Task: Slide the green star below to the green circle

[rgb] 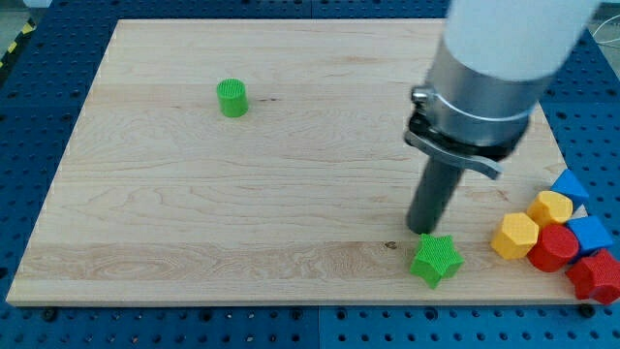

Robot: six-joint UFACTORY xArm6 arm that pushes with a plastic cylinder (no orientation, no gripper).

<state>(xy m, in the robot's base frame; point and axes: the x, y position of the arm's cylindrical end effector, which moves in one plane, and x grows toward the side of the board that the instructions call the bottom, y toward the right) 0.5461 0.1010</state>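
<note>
The green star [436,259] lies near the board's bottom edge, right of centre. The green circle [232,98] stands far off at the upper left of the board. My tip [422,231] rests on the board just above the star, at its upper left, touching or nearly touching it. The arm's grey and white body rises from the rod to the view's top right.
The wooden board [194,213] lies on a blue perforated table. At the board's bottom right corner is a cluster: a yellow hexagon [514,236], another yellow block [550,207], red blocks [554,248] [596,275] and blue blocks [570,185] [591,233].
</note>
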